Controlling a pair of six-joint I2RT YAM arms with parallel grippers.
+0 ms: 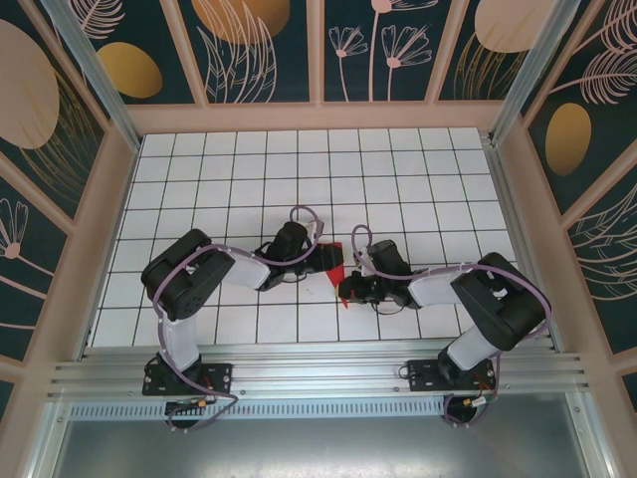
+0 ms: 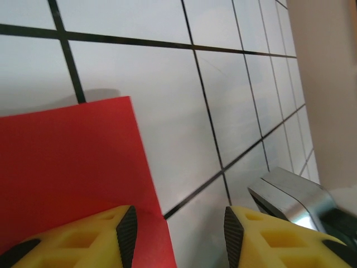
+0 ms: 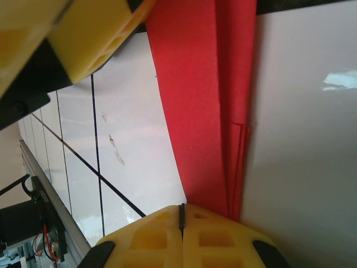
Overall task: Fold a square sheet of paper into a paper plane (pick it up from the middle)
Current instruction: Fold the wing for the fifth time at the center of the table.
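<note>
Currently one red paper (image 1: pixel 336 267) sits between two grippers: left gripper (image 2: pixel 178 229) half open, right gripper (image 3: pixel 181 215) closed, only the right clamping it.

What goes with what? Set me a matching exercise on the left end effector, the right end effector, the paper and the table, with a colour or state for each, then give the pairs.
Things:
1. left end effector
2. right end effector
3. paper
4. table

Colour or state:
A. white with dark grid lines
B. fingers shut together
C. red, folded in layers
D. fingers apart

Pairs: 1-D, 2-B, 3-C, 4-A
</note>
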